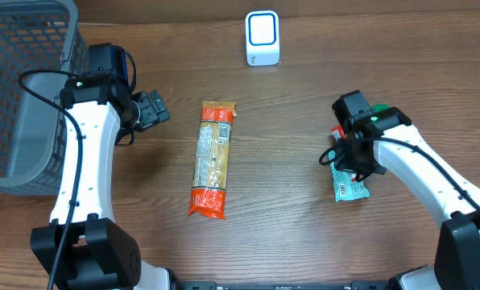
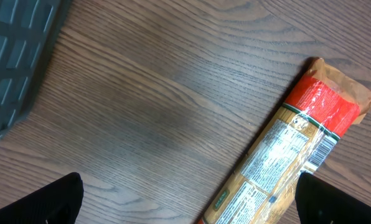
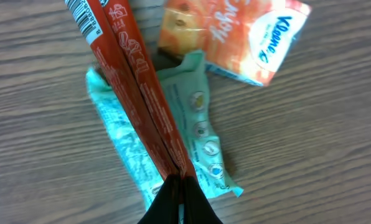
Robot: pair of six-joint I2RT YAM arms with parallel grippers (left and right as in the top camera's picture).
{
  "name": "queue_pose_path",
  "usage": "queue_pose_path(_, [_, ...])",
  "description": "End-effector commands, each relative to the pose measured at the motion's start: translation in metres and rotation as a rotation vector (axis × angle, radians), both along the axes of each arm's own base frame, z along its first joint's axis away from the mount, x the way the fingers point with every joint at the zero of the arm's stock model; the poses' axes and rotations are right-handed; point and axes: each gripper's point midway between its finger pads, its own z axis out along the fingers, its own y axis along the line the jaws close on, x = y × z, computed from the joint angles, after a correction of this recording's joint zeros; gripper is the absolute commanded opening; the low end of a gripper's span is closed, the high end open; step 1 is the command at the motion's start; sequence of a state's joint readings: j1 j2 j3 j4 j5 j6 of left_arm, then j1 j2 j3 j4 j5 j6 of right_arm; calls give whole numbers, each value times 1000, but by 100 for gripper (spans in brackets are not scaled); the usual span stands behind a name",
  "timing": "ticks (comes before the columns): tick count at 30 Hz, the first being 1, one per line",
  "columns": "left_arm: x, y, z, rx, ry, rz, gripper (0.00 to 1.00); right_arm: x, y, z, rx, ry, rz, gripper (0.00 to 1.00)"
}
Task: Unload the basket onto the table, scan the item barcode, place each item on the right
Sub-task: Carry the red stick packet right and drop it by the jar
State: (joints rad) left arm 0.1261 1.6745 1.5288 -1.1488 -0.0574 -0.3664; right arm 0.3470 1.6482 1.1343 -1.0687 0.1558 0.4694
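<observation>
My right gripper (image 3: pixel 180 182) is shut on the end of a long red packet (image 3: pixel 132 81); a barcode (image 3: pixel 86 17) shows at the packet's far end. Under it lie a teal packet (image 3: pixel 120 134) and an orange Kleenex tissue pack (image 3: pixel 235 37). From overhead the right gripper (image 1: pixel 346 157) hangs over the teal packet (image 1: pixel 350 188) at the right. The white scanner (image 1: pixel 262 38) stands at the back middle. My left gripper (image 2: pixel 188 211) is open and empty above the table, beside a long pasta package (image 2: pixel 285 155). In the overhead view the left gripper (image 1: pixel 153 109) is left of that package (image 1: pixel 213 158).
A grey mesh basket (image 1: pixel 22 89) fills the far left, its corner also in the left wrist view (image 2: pixel 11 56). The pasta package lies lengthwise in the middle of the wooden table (image 1: pixel 288 225).
</observation>
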Motion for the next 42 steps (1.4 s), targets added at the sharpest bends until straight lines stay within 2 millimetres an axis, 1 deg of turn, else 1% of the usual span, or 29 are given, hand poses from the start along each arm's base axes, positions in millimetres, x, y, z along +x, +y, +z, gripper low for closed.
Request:
queue_pose_path(1, [3,1,10,15,-28,-11,100,-1,-9,-3,-34,-12,-51,5])
queue_pose_path(2, [3,1,10,15,-28,-10,100,-2,-9,-3,-35,-11,-51,10])
queue_pose_path(4, [3,1,10,15,-28,-10,100,-2,-9,-3,-35,-11,-51,30])
queue_pose_path(8, [3,1,10,15,-28,-11,100,-1,-9,-3,-34,-12,-51,46])
queue_pose_path(9, [3,1,10,15,-28,-10,100,-1,-9,-3,-34,-15,-51,52])
queue_pose_path(10, [3,1,10,15,-28,-11,100,0,-9,-3,-31,-18,-51,53])
queue_pose_path(14, [3,1,10,16,-28,-10,100,5,-6,-3,-19,-38,-51,54])
queue_pose_path(18, [3,1,10,16,-28,-10,100,8,6,-4,41,-43,-45,55])
queue_pose_path(21, [3,1,10,16,-28,-11,100,10,18,-4,113,-40,-40,55])
queue_pose_path(23, [3,1,10,15,-28,-10,100,12,33,-3,190,-42,-30,55])
queue_pose_path(27, [3,1,10,15,-28,-10,100,19,70,2,345,-66,20,55])
queue_pose_path(31, [3,1,10,15,-28,-11,100,23,100,8,403,-112,57,55])
queue_pose_path(32, [3,1,10,16,-28,-11,100,24,116,11,422,-137,80,55])
queue_pose_path(36, [3,1,10,15,-28,-11,100,22,156,17,479,-190,133,55])
queue_pose_path(38, [3,1,10,15,-28,-11,100,19,181,20,521,-212,152,55])
queue_pose_path(39, [3,1,10,16,-28,-11,100,17,190,21,536,-219,162,55])
queue_pose_path(40, [3,1,10,15,-28,-10,100,14,206,20,559,-227,180,56])
queue_pose_path(41, [3,1,10,15,-28,-11,100,11,216,19,574,-230,190,59])
queue_pose_path(42, [3,1,10,16,-28,-10,100,7,228,16,588,-232,203,60])
